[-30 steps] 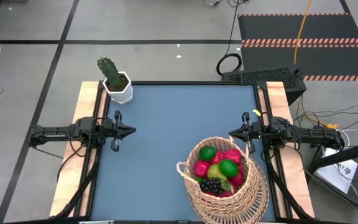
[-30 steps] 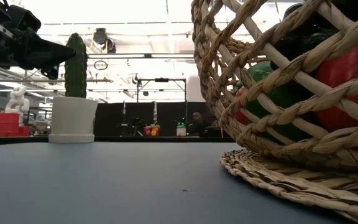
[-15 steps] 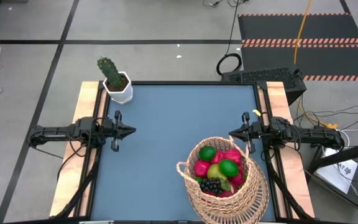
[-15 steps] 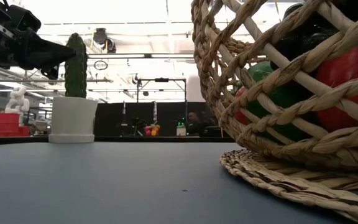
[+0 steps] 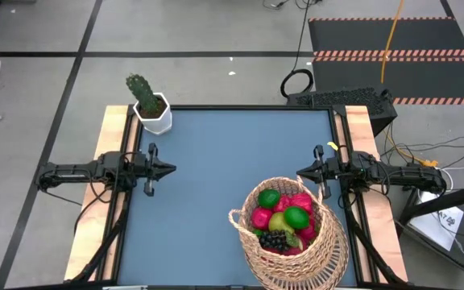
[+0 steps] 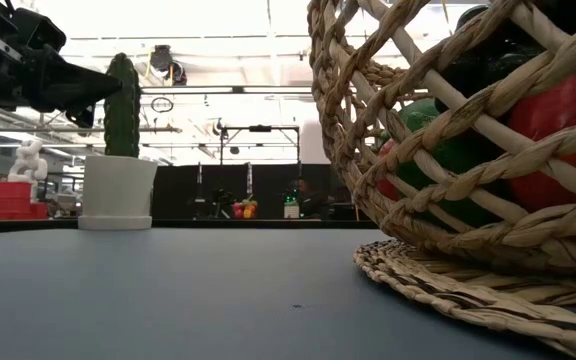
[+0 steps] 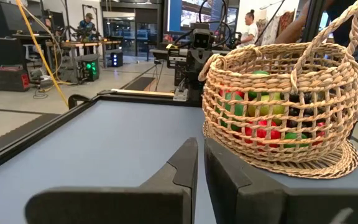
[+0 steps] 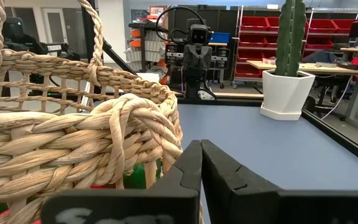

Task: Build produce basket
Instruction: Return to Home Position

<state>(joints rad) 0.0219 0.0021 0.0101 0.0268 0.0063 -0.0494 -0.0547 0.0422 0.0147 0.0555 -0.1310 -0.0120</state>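
Note:
The tan wicker basket (image 5: 290, 234) stands on its flat woven base near the table's near right corner. It also shows in the left wrist view as the basket (image 7: 278, 106), and fills the low view's right side as the basket (image 6: 468, 130). The produce (image 5: 283, 219) lies piled inside it: pink and red fruits, green limes, a yellow-green pear and a dark grape bunch. My left gripper (image 5: 172, 168) hovers shut at the table's left edge, pointing level toward the middle. My right gripper (image 5: 300, 173) hovers shut at the right edge, just beyond the basket's far rim (image 8: 135, 106), touching nothing.
A green cactus in a white pot (image 5: 151, 109) stands at the table's far left corner. The blue tabletop (image 5: 216, 185) lies bare between the two grippers and left of the basket. Wooden rails (image 5: 111, 145) run along both sides of the table.

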